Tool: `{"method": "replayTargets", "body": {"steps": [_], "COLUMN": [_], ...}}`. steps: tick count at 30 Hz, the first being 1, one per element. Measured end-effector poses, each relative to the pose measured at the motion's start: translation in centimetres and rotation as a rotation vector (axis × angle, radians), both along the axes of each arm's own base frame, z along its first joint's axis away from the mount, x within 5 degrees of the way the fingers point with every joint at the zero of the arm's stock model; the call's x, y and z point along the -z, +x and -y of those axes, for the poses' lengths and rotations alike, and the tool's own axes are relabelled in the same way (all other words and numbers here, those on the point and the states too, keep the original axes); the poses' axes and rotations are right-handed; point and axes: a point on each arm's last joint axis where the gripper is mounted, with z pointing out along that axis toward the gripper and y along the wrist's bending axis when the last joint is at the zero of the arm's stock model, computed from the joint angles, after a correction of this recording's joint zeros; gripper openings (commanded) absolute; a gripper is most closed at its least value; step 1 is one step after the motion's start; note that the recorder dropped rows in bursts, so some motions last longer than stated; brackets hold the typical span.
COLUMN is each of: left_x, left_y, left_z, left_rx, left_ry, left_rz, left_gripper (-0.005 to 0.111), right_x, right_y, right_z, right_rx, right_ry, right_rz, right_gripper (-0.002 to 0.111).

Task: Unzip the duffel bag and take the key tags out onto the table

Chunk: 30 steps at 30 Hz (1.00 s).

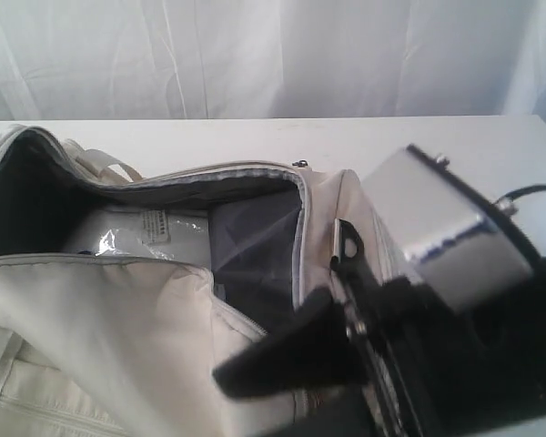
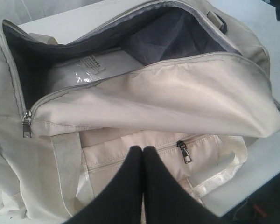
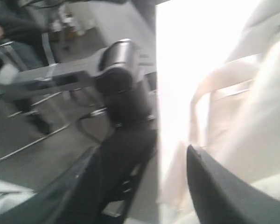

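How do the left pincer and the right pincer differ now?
The left pincer is shut; the right pincer is open. The left pincer hangs over the duffel bag, at its front pocket; the right pincer is beside the bag's end. Both are black and empty.

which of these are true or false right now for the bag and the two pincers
1. The bag's main zip is open. True.
2. The left pincer is open. False: it is shut.
3. The right pincer is open. True.
4. The lining is red. False: it is grey.
5. The key tags lie on the table. False: none show in any view.
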Motion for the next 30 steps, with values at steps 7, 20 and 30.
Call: {"method": "replayTargets", "body": {"steps": [7,20,30], "left_x": [0.0,0.0,0.1], "left_y": [0.0,0.0,0.0], "left_z": [0.0,0.0,-0.1], "left_rx": [-0.003,-0.004,-0.015], "left_ry": [-0.005,-0.004,0.007], "left_rz": [-0.003,-0.002,-0.001], "left_gripper": [0.000,0.000,0.000], "right_x": [-0.6,4.1,7.5], "right_y": [4.0,7.9,9.2], "right_z": [-0.7,-6.4,-8.6], "right_rx": [0.326,0.342,0.343], "right_ry": [-0.012,-0.181,-0.286], "right_rz": [0.212,0.101,-0.013], "right_gripper": [0.063,0.059,0.053]}}
